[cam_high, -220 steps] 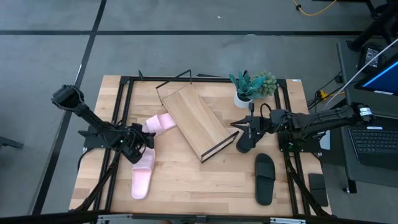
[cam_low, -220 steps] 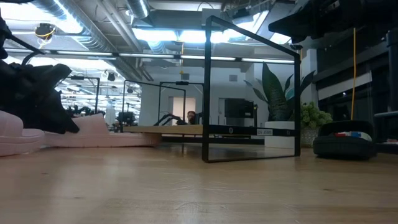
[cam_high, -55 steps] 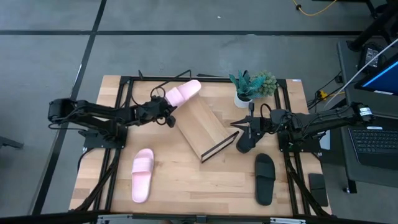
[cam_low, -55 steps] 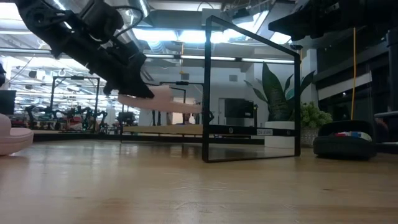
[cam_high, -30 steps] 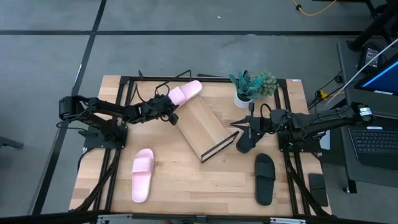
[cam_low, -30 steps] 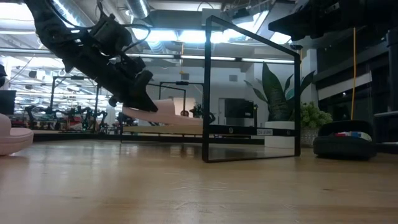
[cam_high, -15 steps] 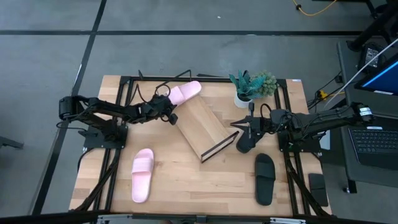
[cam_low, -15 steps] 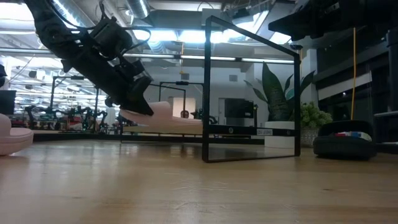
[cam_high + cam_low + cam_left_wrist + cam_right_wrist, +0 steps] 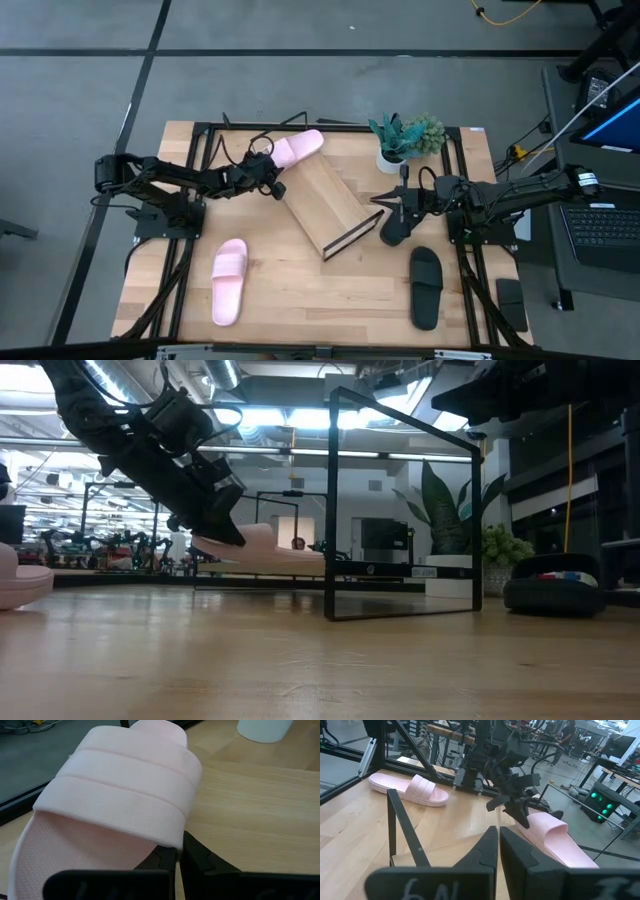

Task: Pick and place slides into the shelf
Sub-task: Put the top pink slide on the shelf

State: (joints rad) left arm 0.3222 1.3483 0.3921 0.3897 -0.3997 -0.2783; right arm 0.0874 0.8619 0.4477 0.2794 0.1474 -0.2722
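Note:
My left gripper (image 9: 270, 180) is shut on a pale pink slide (image 9: 297, 149) at the upper, far-left end of the slanted wooden shelf (image 9: 318, 198). The slide lies about level there (image 9: 270, 550); whether its sole rests on the board I cannot tell. A second pink slide (image 9: 229, 280) lies sole down on the table near the left front. One black slide (image 9: 425, 287) lies at the right front. Another dark slide (image 9: 392, 230) lies beside the shelf's lower end. My right gripper (image 9: 498, 840) hovers shut above it, holding nothing. My left gripper pinches the near edge of the pink slide's wide strap (image 9: 167, 837) between its two fingers, close to where the strap meets one side of the sole. The fingers (image 9: 228, 532) come slanting down from the table's left side. The slide reaches away from them, roughly level, strap up.
A potted plant in a white pot (image 9: 405, 140) stands at the back, right of the shelf. The shelf's black wire frame (image 9: 405, 510) rises tall at its lower end. Black rails (image 9: 195, 190) run along both table sides. Bare tabletop lies in the middle front.
My left gripper has turned and moved up and across, still shut on the pink slide. The slide has gone from the table's left side to the shelf's upper end.

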